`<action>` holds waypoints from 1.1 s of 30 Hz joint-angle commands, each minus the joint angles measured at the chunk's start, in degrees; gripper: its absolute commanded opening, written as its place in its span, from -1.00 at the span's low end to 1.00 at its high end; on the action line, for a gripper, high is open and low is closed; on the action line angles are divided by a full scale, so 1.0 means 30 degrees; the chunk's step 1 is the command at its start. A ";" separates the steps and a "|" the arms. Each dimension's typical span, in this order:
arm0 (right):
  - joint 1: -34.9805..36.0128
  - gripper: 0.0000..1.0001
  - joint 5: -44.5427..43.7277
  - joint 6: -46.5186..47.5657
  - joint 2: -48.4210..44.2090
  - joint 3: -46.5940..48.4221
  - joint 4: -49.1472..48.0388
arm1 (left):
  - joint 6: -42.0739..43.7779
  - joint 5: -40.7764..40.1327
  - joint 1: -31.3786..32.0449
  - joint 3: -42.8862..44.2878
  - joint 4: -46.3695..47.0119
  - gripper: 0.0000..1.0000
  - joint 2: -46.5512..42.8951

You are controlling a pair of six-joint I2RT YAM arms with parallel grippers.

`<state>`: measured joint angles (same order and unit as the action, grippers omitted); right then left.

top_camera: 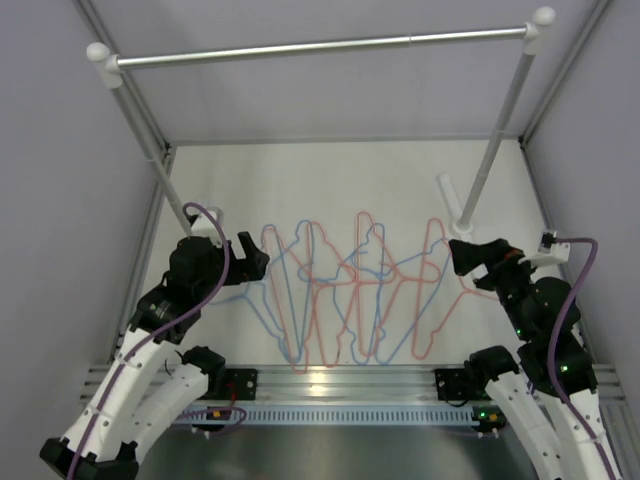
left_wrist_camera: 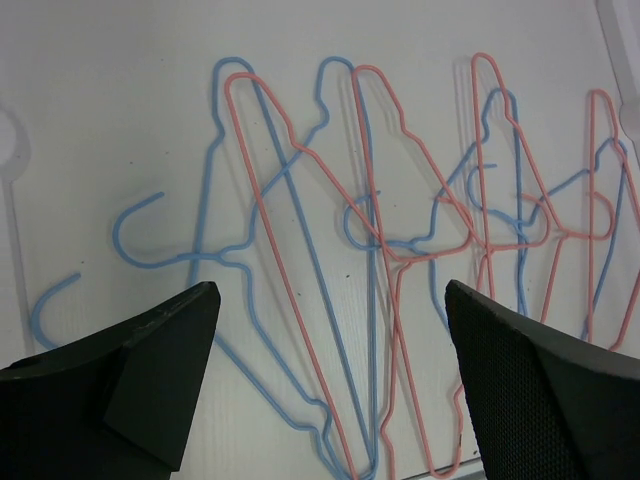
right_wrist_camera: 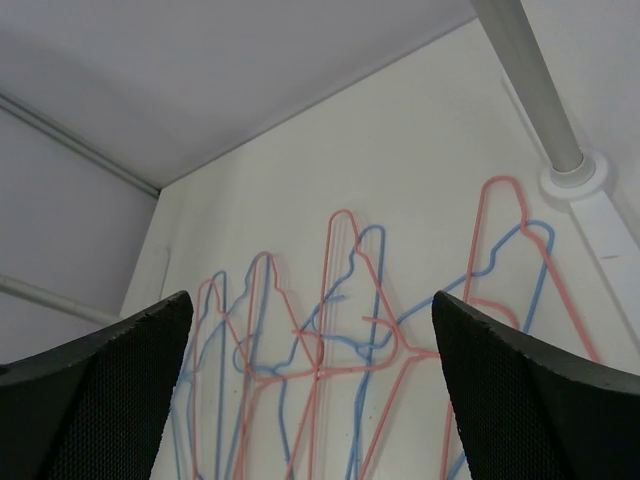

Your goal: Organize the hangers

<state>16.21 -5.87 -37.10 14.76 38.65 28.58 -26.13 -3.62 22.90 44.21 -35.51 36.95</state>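
Several thin wire hangers [top_camera: 350, 290], pink-red and light blue, lie flat and overlapping in a row on the white table between my arms. They also show in the left wrist view [left_wrist_camera: 380, 230] and the right wrist view [right_wrist_camera: 330, 330]. My left gripper [top_camera: 255, 258] is open and empty, hovering at the left end of the row, above a blue hanger [left_wrist_camera: 215, 255]. My right gripper [top_camera: 458, 255] is open and empty at the right end of the row, near a pink hanger [top_camera: 432, 290].
A silver rail [top_camera: 320, 47] spans the back on two slanted posts [top_camera: 495, 140], with white feet on the table [right_wrist_camera: 575, 180]. Grey walls close both sides. A metal strip [top_camera: 340, 385] runs along the near edge.
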 commanded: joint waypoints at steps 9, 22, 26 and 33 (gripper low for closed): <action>-0.0187 0.99 0.0110 -0.0288 0.0994 0.0943 0.1460 | -0.1132 -0.1169 -0.0015 0.1172 -0.0440 0.96 0.0924; -0.0217 0.99 -0.0211 -0.0201 0.2549 0.2963 0.2570 | -0.4472 -0.8833 1.0902 0.4652 0.1140 0.96 0.8643; -0.0217 0.99 -0.0768 -0.0201 0.2520 0.3549 0.3333 | -0.4971 -1.1360 1.4946 0.6706 0.1725 0.96 1.3193; -0.0187 0.99 -0.2319 -0.0025 0.2111 0.5716 0.5354 | -0.4065 -1.3089 1.8410 1.1417 0.2694 0.83 2.0489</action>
<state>16.21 -9.17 -37.65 21.89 50.70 40.29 -39.00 -37.21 74.83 72.10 -30.85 92.92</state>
